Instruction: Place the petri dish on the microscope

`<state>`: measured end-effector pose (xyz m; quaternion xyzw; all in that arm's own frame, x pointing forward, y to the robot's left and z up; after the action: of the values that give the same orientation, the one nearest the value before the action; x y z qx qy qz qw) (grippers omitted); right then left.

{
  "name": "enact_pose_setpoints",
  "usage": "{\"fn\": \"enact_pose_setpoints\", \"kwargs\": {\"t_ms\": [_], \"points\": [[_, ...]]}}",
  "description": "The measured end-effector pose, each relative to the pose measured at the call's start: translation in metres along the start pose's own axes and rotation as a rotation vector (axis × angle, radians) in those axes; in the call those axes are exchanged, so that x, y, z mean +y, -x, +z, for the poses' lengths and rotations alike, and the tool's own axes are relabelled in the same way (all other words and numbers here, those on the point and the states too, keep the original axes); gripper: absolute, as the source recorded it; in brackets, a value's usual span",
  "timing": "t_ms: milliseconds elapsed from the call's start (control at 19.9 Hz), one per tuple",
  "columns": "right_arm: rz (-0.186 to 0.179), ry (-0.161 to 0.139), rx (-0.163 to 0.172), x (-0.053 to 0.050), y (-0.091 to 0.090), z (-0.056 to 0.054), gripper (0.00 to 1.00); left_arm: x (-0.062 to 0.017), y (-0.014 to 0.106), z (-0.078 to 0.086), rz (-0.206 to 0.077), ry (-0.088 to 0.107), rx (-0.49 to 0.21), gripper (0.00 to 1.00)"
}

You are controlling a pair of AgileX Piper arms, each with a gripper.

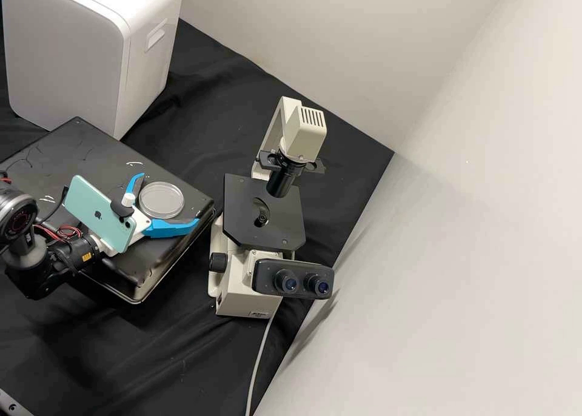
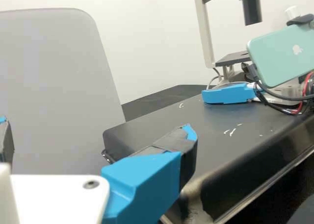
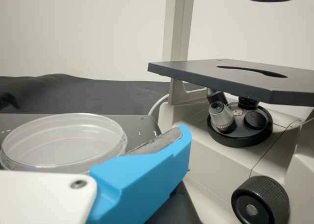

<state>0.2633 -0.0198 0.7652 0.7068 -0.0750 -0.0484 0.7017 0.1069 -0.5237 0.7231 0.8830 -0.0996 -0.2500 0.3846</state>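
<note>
We see a big black bench [image 1: 182,355] with a black cloth on it. A big white box [image 1: 79,46] stands at the far left corner. Just in front of the box lies a flat black tray [image 1: 79,149]. Just beside the tray, on its right, stands the microscope [image 1: 254,264], with its flat black stage [image 1: 267,216] on top and two round eye holes at the front. A white cable [image 1: 260,355] runs from the microscope toward the front of the bench.

The right gripper [image 1: 168,197] is over the tray, at the end near the microscope. Its two blue fingers are spread wide, one on each side of the petri dish [image 1: 161,199]. We cannot tell if the fingers touch the dish. A green phone [image 1: 100,222] is fixed on this arm, just behind the gripper.

The left gripper [image 2: 95,128] is at the other end of the tray, low by its edge. Its fingers are far apart and there is nothing between them.

The petri dish is clear and round. It lies flat on the black tray, between the right gripper's fingers, not on the microscope stage.
</note>
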Motion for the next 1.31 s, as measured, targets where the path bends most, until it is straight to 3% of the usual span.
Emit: {"fn": "enact_pose_setpoints", "kwargs": {"t_ms": [50, 1305], "points": [[0.000, 0.000, 0.000, 0.0000, 0.0000, 0.0000, 0.00, 0.0000, 0.0000, 0.0001, 0.000, 0.000, -0.001, 1.00], [0.006, -0.020, -0.006, 0.0018, -0.0004, 0.0017, 0.00, 0.0000, 0.0000, 0.0001, 0.000, 0.000, -0.001, 1.00]]}}
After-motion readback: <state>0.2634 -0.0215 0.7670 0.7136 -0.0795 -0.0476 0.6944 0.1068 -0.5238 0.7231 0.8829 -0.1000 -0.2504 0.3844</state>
